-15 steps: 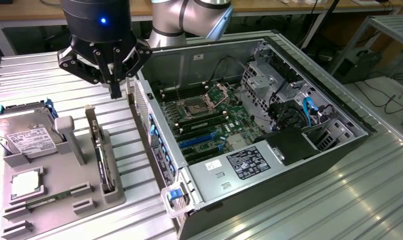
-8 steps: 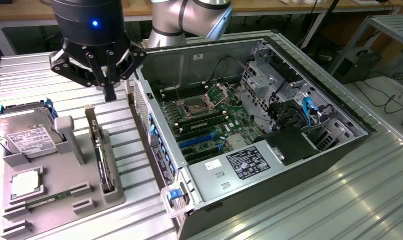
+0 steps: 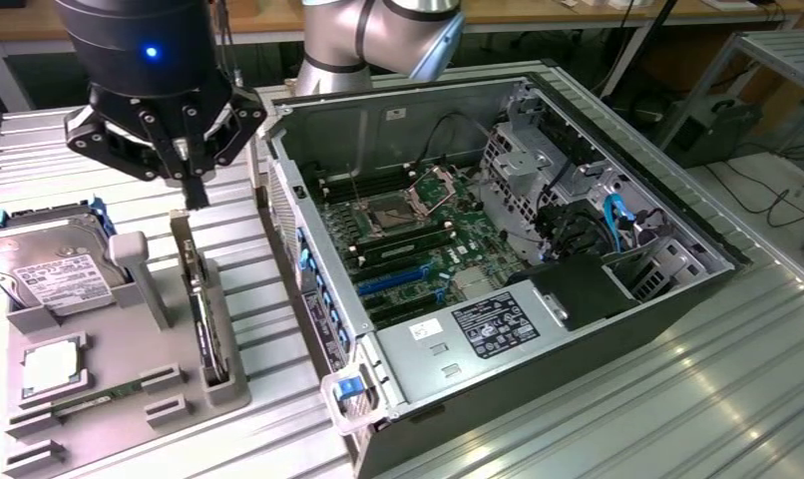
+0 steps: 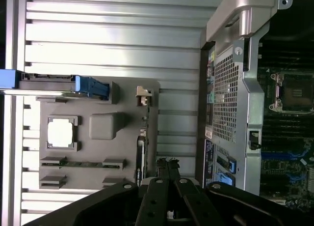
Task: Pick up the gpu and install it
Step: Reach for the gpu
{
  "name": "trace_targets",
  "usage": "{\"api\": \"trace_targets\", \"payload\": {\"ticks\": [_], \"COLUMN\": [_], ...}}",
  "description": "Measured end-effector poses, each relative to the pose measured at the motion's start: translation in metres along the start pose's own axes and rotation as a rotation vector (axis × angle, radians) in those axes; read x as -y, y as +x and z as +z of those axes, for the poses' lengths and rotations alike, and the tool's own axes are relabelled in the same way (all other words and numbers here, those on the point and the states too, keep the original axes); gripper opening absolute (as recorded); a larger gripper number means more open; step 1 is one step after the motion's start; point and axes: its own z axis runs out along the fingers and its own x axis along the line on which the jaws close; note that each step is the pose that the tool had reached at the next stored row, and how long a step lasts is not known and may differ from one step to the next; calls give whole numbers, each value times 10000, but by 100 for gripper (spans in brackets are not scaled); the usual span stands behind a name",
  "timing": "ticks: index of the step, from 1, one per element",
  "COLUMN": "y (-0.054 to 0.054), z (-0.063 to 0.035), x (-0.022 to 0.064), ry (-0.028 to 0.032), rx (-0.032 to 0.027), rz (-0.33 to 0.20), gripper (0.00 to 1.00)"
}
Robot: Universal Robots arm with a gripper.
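Gripper (image 3: 196, 198) above thin, flat gpu (image 3: 202, 309)

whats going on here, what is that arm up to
A robot arm's gripper, shut and holding nothing, hangs just above the top end of the gpu. The card stands on edge in a slot of the grey parts holder, beside the open computer case. It is not yet installed.

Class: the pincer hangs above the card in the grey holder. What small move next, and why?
Probably open the pincer: it is shut and hovers just above the gpu, which stands on edge in the grey holder, ungrasped.
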Motion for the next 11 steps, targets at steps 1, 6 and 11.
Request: {"api": "trace_targets", "payload": {"ticks": [1, 6, 11], "y": [26, 150, 322], "z": [0, 1, 1], "x": [1, 0, -3], "ry": [-1, -1, -3], "rx": [0, -3, -6], "rz": [-10, -58, -103], "gripper": [11, 11, 11]}}
